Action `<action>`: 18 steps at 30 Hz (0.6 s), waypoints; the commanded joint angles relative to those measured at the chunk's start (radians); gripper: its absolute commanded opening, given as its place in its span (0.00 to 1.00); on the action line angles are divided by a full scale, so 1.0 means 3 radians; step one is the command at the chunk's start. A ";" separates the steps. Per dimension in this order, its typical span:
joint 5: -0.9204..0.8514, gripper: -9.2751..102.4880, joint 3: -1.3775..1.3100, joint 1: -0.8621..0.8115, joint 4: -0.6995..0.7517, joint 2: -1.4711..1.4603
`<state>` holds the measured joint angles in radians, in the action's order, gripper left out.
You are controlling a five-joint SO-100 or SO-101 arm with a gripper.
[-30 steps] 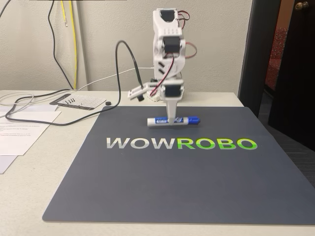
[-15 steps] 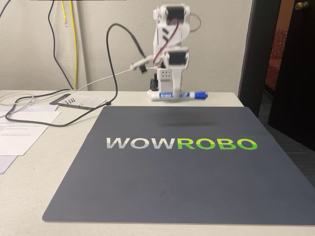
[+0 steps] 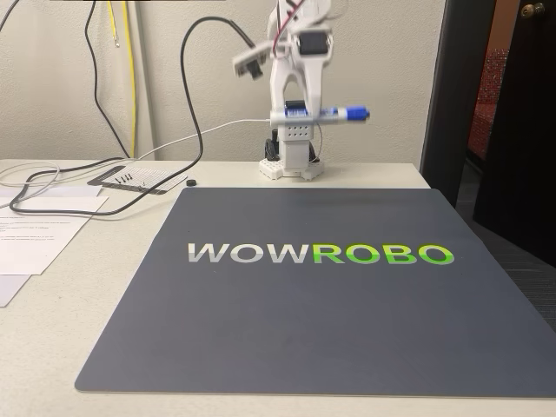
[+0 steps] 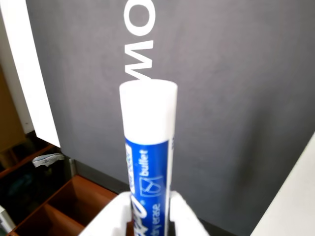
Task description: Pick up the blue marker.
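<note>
Fixed view: blue marker point(image 3: 320, 113) lifted well clear of the counter point(image 3: 78, 287), held level in the air at the far end of the scene, above the arm's base point(image 3: 291, 161). Claw point(image 3: 294, 115) clenched on the marker's blue label, about its middle; blue cap pointing right, past the claw. Directly below and nearer: dark mat point(image 3: 313, 347) with WOWROBO lettering point(image 3: 320, 253), flat on the counter. Black cable point(image 3: 187, 113) looping left of the arm; papers point(image 3: 39, 234) at left edge.

Wrist view: marker point(image 4: 147, 147) running up the middle from between the white claw fingers point(image 4: 184, 216) at bottom, flat white end farthest from the claw point(image 4: 150, 219), blue label nearest it. Mat point(image 4: 236, 98) far beneath.
</note>
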<state>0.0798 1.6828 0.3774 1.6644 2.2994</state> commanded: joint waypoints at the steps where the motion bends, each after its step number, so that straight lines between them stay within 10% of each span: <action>1: 0.0066 0.08 0.0077 0.0092 0.0036 0.0348; 18: 0.0205 0.08 0.1447 0.0276 -0.0378 0.1657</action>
<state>0.1442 2.0663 0.4587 1.5800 2.7443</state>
